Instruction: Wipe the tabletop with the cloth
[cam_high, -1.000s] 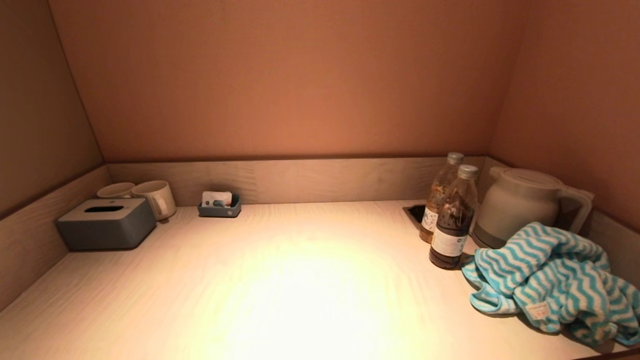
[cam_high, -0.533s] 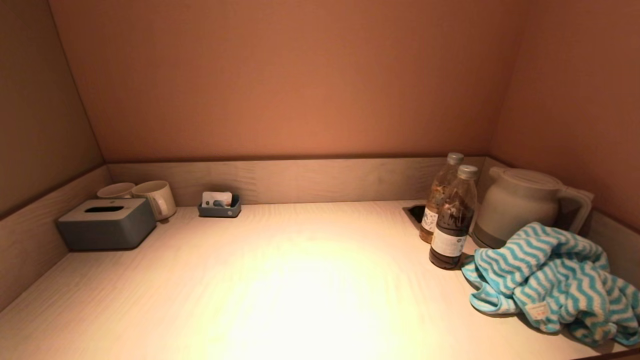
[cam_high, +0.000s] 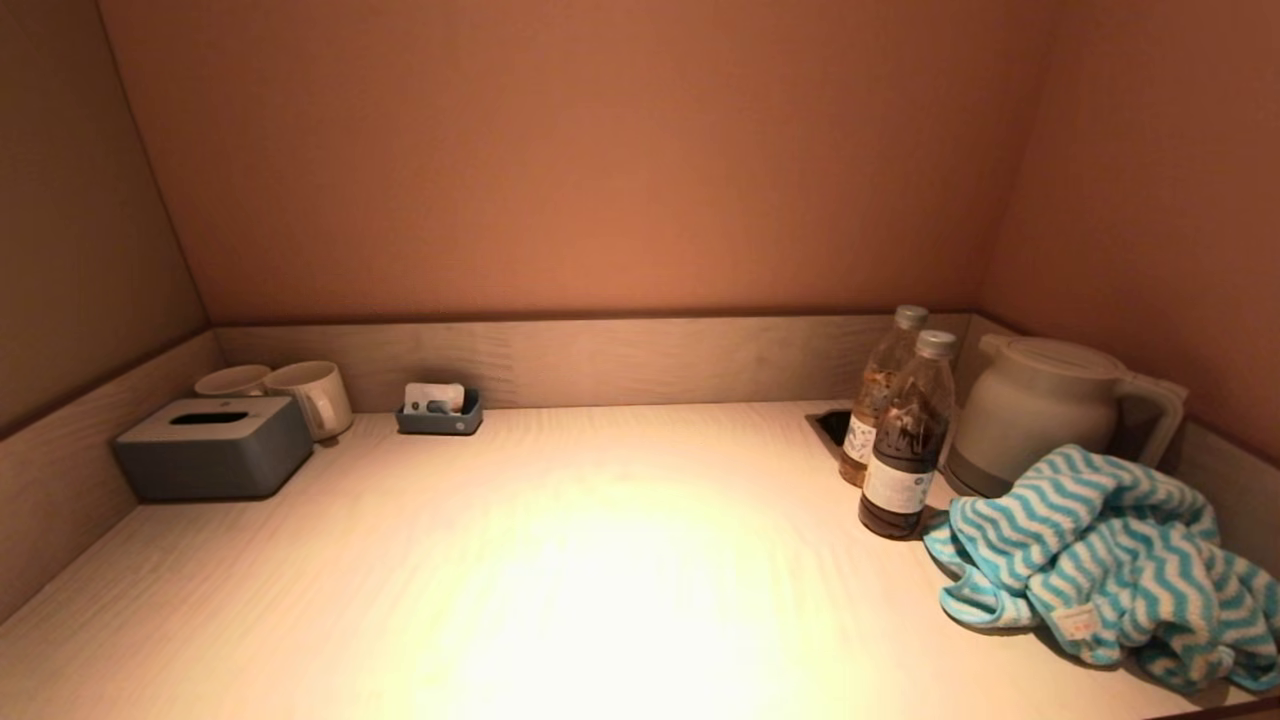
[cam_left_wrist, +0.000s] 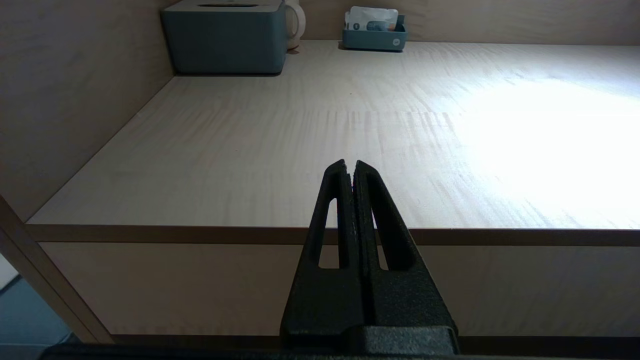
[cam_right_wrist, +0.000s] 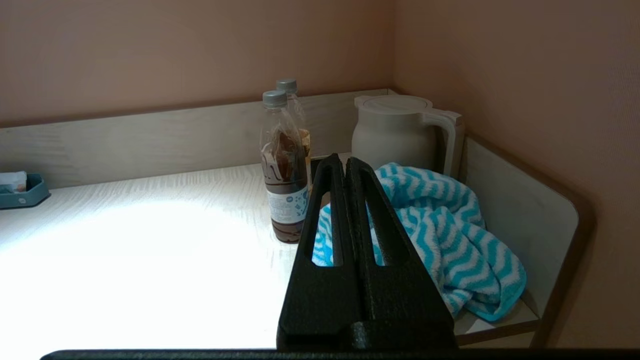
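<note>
A blue-and-white zigzag cloth (cam_high: 1110, 550) lies crumpled at the right front of the pale wooden tabletop (cam_high: 600, 560), in front of the kettle. It also shows in the right wrist view (cam_right_wrist: 445, 235). Neither arm shows in the head view. My right gripper (cam_right_wrist: 346, 161) is shut and empty, held before the table's front edge, short of the cloth. My left gripper (cam_left_wrist: 349, 164) is shut and empty, above tabletop height at the table's front left edge.
Two bottles (cam_high: 905, 440) stand next to the cloth, with a white kettle (cam_high: 1040, 410) behind it. At the back left are a grey tissue box (cam_high: 212, 447), two mugs (cam_high: 300, 395) and a small blue tray (cam_high: 438, 412). Low wooden walls edge the table.
</note>
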